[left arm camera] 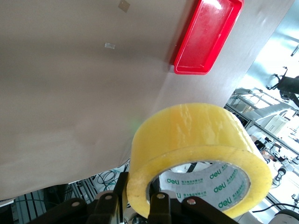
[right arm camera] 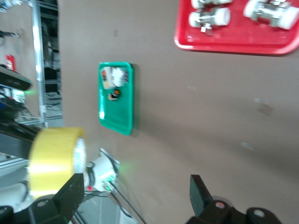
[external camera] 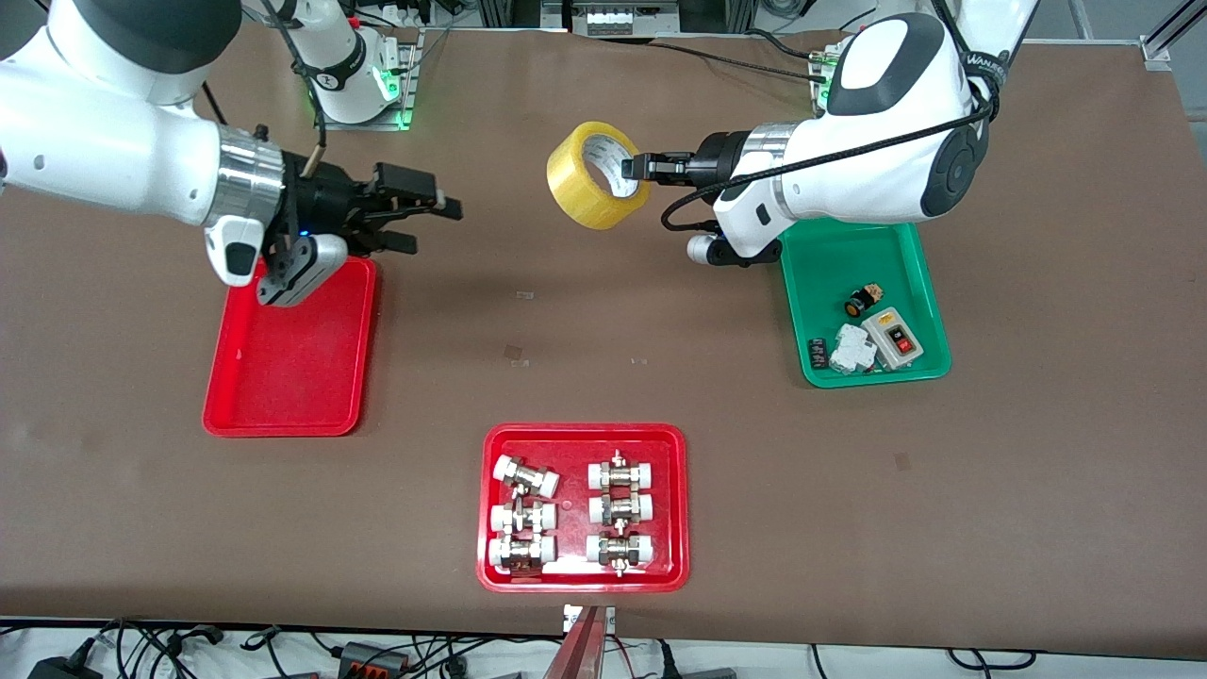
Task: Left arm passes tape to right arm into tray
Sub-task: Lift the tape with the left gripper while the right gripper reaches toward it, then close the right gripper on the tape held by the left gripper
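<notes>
We see the left gripper (external camera: 630, 170) pinching the wide yellowish translucent tape roll (external camera: 596, 174) aloft
The right gripper (external camera: 429, 219), fingers spread, hangs beside the plain glossy red rectangular tray (external camera: 292, 377)

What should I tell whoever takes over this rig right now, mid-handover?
Left end effector: shut on the tape, held in the air over the bare table between the arms.
Right end effector: open, empty, over the table beside the plain red tray, fingers pointed toward the tape.
Done: tape lifted and presented.
Left: right end effector closes the gap and grips the roll, left releases, right sets it in the plain red tray. Ignore the green tray and the red tray of fittings.
</notes>
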